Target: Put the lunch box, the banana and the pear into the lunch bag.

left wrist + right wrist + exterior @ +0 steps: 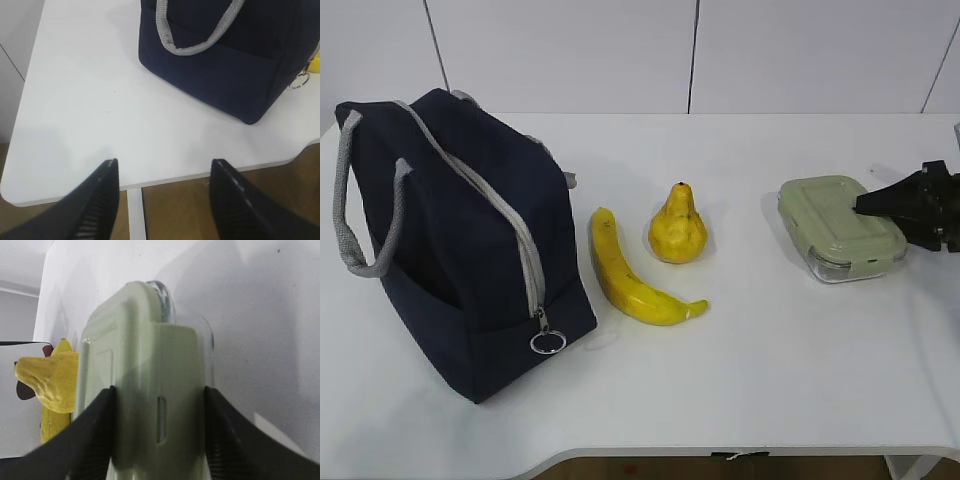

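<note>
Exterior: lunch bag [460, 240] unzipped, at 9 o'clock on bench [770, 370]; banana [630, 275], pear [678, 228] centre; lunch box [835, 225] at 3 o'clock. Nothing packed.
Left wrist: left gripper [165, 172] open, empty.
Right wrist: right gripper [159, 397] jaws flank lunch box end; firm hold unclear.

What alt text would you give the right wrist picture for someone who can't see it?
Two black fingers sit on either side of a pale green-lidded lunch box on a white table, seen very close. Behind it on the left are a yellow pear and part of a banana.
</note>
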Robot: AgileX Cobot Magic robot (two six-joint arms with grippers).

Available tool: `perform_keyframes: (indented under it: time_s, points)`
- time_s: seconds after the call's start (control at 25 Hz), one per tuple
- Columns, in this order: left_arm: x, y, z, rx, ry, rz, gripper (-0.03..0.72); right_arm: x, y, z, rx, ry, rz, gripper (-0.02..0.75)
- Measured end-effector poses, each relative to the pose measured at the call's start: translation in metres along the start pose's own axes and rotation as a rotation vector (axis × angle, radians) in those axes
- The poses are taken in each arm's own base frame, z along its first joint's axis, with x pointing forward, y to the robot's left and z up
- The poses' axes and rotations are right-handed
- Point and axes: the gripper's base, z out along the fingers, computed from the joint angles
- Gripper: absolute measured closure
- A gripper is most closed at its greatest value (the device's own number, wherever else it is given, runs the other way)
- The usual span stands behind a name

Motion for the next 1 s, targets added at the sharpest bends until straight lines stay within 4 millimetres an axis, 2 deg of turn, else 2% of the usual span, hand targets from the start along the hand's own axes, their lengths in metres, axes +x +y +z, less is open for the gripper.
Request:
perform_keyframes:
  time_s: [1.0]
  points:
    - [0.0000, 0.0000, 0.0000, 0.000, 0.000, 0.000, 0.254, -0.0015, 0.0008, 0.0000, -0.009, -0.016, 0.008, 0.377]
